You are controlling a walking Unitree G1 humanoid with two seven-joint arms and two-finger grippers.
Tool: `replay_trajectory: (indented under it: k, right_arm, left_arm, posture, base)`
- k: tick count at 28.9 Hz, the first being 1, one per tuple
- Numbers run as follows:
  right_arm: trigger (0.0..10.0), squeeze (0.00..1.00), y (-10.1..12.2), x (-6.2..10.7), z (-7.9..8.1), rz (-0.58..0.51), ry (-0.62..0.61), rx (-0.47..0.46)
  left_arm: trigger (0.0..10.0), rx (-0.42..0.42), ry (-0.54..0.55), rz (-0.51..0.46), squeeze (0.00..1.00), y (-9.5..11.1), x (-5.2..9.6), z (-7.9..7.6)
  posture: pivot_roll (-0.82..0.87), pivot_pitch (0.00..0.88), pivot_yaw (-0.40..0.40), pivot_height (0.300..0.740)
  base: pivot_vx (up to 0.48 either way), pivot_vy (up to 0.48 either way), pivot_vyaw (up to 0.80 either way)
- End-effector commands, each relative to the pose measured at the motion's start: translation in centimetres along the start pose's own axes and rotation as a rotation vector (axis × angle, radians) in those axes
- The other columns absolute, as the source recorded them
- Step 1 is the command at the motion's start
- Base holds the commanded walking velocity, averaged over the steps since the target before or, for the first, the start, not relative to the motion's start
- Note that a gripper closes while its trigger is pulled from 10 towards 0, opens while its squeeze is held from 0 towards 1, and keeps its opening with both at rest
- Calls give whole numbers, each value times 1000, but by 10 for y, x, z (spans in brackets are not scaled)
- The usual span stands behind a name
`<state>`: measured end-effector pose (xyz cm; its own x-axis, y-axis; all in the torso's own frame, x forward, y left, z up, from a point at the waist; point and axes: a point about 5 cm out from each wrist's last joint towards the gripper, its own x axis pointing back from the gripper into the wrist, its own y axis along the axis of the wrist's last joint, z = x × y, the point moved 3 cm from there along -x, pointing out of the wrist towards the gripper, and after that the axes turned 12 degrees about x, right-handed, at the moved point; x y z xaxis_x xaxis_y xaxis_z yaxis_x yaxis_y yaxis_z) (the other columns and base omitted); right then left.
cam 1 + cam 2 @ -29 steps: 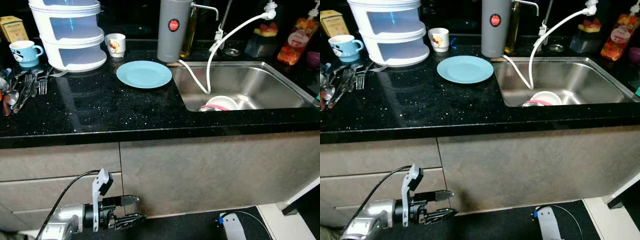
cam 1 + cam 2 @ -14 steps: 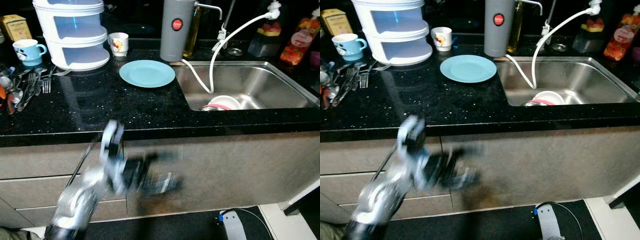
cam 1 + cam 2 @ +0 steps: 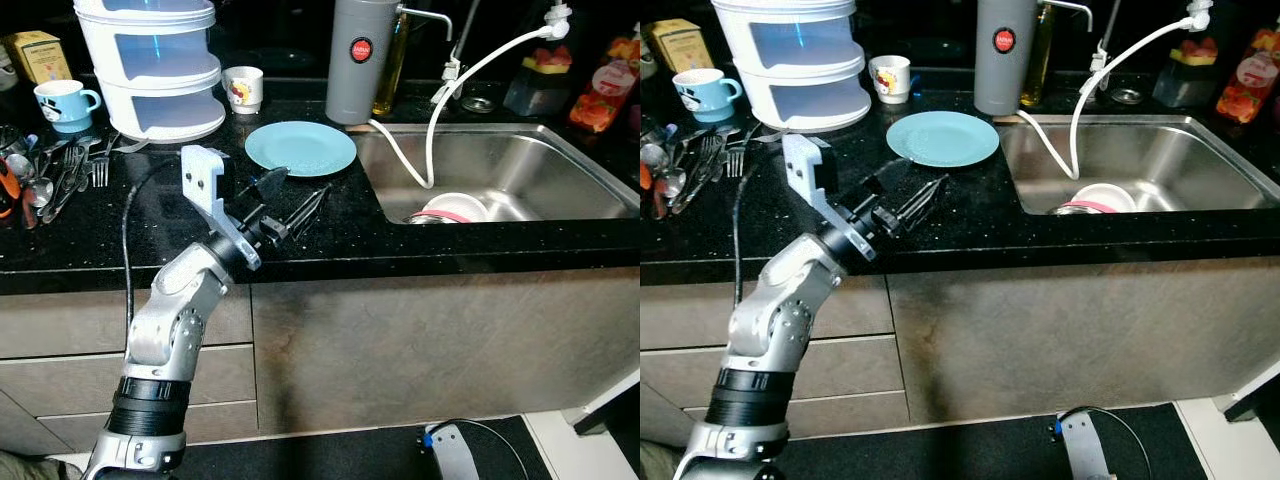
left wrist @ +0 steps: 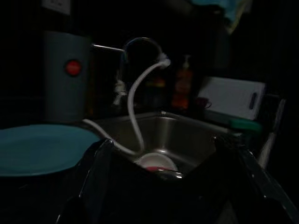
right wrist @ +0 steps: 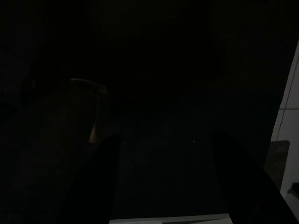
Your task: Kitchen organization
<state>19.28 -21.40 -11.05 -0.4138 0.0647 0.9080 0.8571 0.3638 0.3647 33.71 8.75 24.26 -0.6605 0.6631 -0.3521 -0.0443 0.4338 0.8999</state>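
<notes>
My left gripper (image 3: pixel 303 185) is raised over the black counter (image 3: pixel 120 240), open and empty, its tips just short of the light blue plate (image 3: pixel 300 148) near the sink (image 3: pixel 545 170). In the left wrist view the plate is left of the two fingers (image 4: pixel 96 186), which frame the sink (image 4: pixel 187 130) and a white bowl (image 4: pixel 156 162) with a pink rim. That bowl (image 3: pixel 455 208) lies in the sink under a white hose (image 3: pixel 470 80). The right wrist view is very dark; two fingers (image 5: pixel 105 186) show as shapes set apart.
A white stacked container (image 3: pixel 150 65), a small white cup (image 3: pixel 243 88), a blue mug (image 3: pixel 65 103) and loose cutlery (image 3: pixel 60 175) sit at the back left. A grey canister (image 3: pixel 362 60) stands behind the plate. Bottles (image 3: pixel 612 85) line the far right.
My left arm has swung up from below the counter, in front of the cabinet, to above the countertop by the plate. The camera has shifted slightly.
</notes>
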Motion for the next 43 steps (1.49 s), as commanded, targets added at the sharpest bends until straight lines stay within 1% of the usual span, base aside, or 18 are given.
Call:
replay_trajectory:
  k: [1,3,7,13,15,21,27,30,31,32,34,36,37,38,39,41,42,43]
  right_arm:
    - [10000,0,1,-1,6,8,5,-1]
    - [10000,0,5,-1,10,0,11,3]
    - [10000,0,4,-1,9,1,10,11]
    - [10000,0,2,-1,6,8,5,21]
    - [10000,0,-10,0,1,36,3,32]
    - [10000,0,-37,4,-12,87,-3,41]
    - [10000,0,-47,4,-5,98,-1,28]
    - [10000,0,-51,3,14,106,19,28]
    - [10000,0,-51,3,18,110,24,28]
    - [10000,0,-52,3,23,115,29,32]
    - [10000,0,-52,2,25,117,31,34]
    - [10000,0,-52,2,25,117,31,34]
    - [10000,0,-54,3,26,124,32,38]
    - [10000,0,-55,3,26,128,32,41]
    - [10000,0,-55,3,26,130,32,42]
    - [10000,0,-58,3,23,134,30,42]
    - [10000,0,-58,3,23,134,30,42]
    - [10000,0,-59,4,21,136,29,41]
  left_arm:
    - [10000,-35,35,-11,0,4,-3,5]
    - [10000,-50,69,-32,0,8,-4,10]
    - [10000,-47,85,-50,0,10,-5,12]
    - [10000,-81,89,-50,0,12,-7,12]
    - [10000,-101,89,-34,0,9,-6,13]
    - [10000,-120,85,-24,0,9,-4,13]
    - [10000,-169,73,3,0,9,-3,12]
    - [10000,-284,18,79,0,5,-5,5]
    - [10000,-320,-32,114,0,2,-4,-2]
    - [10000,-377,-142,172,0,-2,-1,-16]
    - [10000,-405,-190,206,0,-5,1,-21]
    - [10000,-405,-190,206,0,-5,1,-21]
    - [10000,-536,-234,310,0,-11,7,-22]
    - [10000,-590,-249,354,0,-13,9,-21]
    - [10000,-620,-257,378,0,-15,11,-21]
    - [10000,-730,-240,435,0,-15,15,-12]
    - [10000,-730,-240,435,0,-15,15,-12]
    - [10000,-772,-228,449,0,-14,15,-8]
  posture:
    - [87,0,-24,740]
    - [92,0,-24,740]
    - [94,0,-26,740]
    - [94,0,-26,740]
    - [92,0,-24,740]
    - [93,0,-21,740]
    - [91,0,-19,740]
    - [88,0,-20,740]
    - [88,0,-20,740]
    - [88,0,-21,740]
    - [88,0,-22,740]
    - [88,0,-22,740]
    - [90,0,-25,740]
    - [90,0,-25,740]
    - [89,0,-25,740]
    - [89,0,-24,740]
    - [89,0,-24,740]
    - [89,0,-24,740]
  base:
    - [0,0,0]
    - [120,0,0]
    - [250,0,0]
    - [273,0,0]
    - [274,0,0]
    - [277,0,-800]
    - [275,0,-267]
    - [89,0,0]
    - [0,0,0]
    - [0,0,0]
    - [0,0,0]
    - [0,0,0]
    - [0,0,0]
    - [0,0,0]
    - [0,0,0]
    - [0,0,0]
    - [0,0,0]
    - [0,0,0]
